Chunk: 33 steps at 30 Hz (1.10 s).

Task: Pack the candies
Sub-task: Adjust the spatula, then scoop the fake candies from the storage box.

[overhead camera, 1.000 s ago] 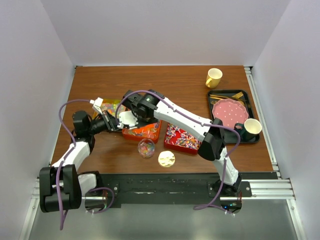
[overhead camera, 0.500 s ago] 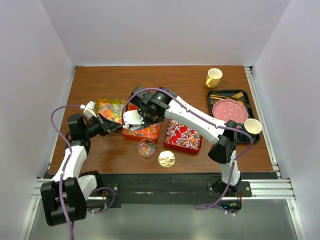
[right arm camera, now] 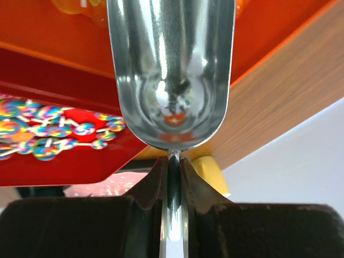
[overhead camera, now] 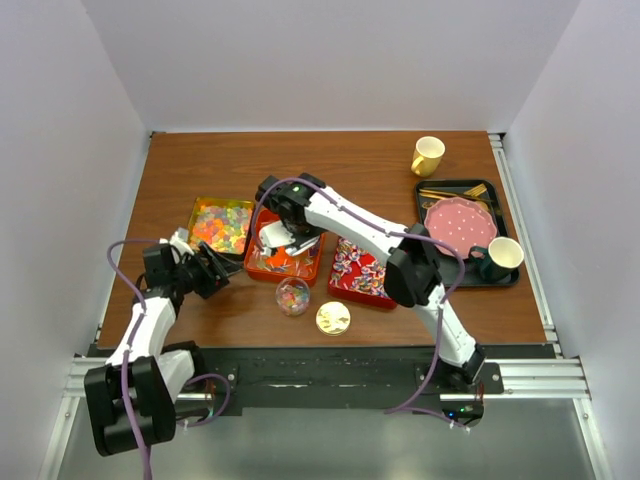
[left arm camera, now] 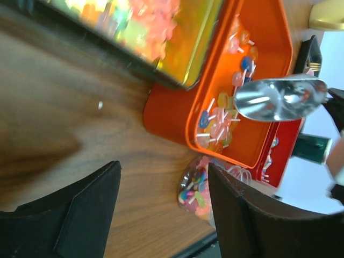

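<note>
Over the orange tray (left arm camera: 172, 115) | right hand (right arm camera: 173, 164) clamps metal scoop (right arm camera: 171, 70) handle, bowl empty, seemingly to dig candies (left arm camera: 219, 122) lying there | left hand (left arm camera: 164, 183) gapes empty above bench (left arm camera: 64, 107), clear of scooping.

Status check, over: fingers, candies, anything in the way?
Left fingers open, empty. Right fingers shut on empty scoop above orange tray. Candies lie in tray. Nothing blocking.

1 overhead, 2 close wrist views
</note>
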Motion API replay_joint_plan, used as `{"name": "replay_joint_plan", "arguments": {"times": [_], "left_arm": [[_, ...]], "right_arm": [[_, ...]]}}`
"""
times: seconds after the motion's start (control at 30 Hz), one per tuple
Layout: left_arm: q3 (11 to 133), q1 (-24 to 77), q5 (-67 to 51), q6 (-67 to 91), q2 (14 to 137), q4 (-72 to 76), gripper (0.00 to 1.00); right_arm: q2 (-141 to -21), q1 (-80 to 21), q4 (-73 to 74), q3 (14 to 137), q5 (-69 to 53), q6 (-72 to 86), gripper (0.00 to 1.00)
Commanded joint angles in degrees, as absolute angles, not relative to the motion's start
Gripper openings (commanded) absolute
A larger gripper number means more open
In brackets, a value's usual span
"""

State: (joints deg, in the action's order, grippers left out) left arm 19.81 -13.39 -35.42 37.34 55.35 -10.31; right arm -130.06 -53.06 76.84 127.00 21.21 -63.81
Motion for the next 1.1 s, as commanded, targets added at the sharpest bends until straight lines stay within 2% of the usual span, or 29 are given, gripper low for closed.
{"name": "replay_joint_plan", "arguments": {"times": [0.0, 0.13, 0.47, 0.7, 0.9, 1.07], "left_arm": [[17.8, -13.6, -39.3, 45.0, 57.3, -6.7, 0.72], [17.3, -13.6, -41.9, 49.5, 62.6, -3.5, 0.72], [15.8, -13.6, -40.9, 51.9, 74.4, -1.1, 0.64], [15.2, -13.7, -39.4, 51.8, 79.1, 2.7, 0.61], [13.7, -13.6, -38.4, 50.6, 77.4, 2.2, 0.61], [13.4, -13.6, -37.4, 49.0, 75.9, 1.0, 0.61]], "right_arm": [[-132.0, -53.5, 82.4, 132.2, 26.5, -69.2, 0.0], [-135.5, -53.7, 81.7, 134.8, 29.8, -71.1, 0.0], [-141.2, -57.2, 78.6, 136.2, 35.9, -73.6, 0.0], [-147.1, -60.1, 79.6, 140.7, 34.9, -69.4, 0.0], [-150.7, -62.4, 78.2, 144.1, 33.3, -67.6, 0.0], [-150.8, -63.0, 74.4, 145.1, 25.2, -66.4, 0.0]]}}
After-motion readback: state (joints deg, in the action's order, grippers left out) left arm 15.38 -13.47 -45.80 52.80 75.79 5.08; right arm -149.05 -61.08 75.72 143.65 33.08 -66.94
